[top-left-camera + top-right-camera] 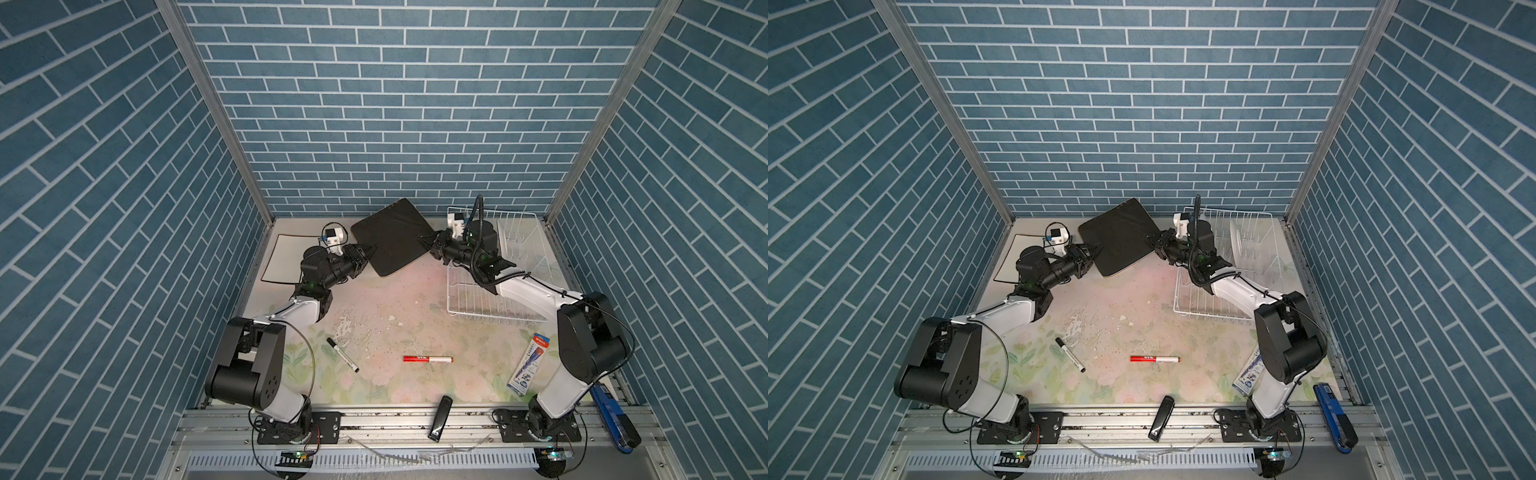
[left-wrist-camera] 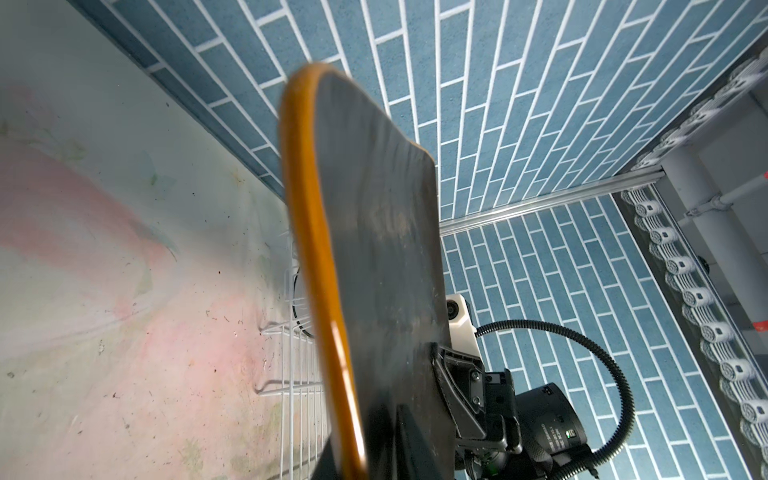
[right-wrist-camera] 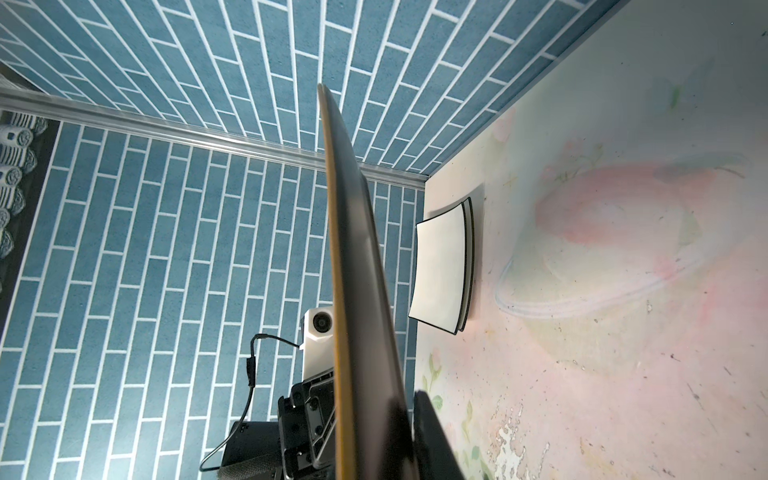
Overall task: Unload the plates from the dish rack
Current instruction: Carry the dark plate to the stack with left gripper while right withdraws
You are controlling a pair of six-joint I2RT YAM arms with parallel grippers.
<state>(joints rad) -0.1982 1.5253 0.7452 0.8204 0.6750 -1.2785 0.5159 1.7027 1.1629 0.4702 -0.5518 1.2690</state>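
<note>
Two white square plates (image 3: 440, 266) are lying far left, a round white plate (image 1: 503, 246) is standing in the dish rack (image 1: 478, 309), and the left gripper (image 1: 371, 251) and right gripper (image 1: 424, 241) are clamping the black square plate (image 1: 390, 237) aloft.

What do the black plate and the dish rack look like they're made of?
The black plate shows a matte, faintly scuffed dark face and a glossy amber rim: probably glazed ceramic or melamine; the look leaves that open. The dish rack is thin, smooth white wire in a grid, most likely coated metal.
</note>
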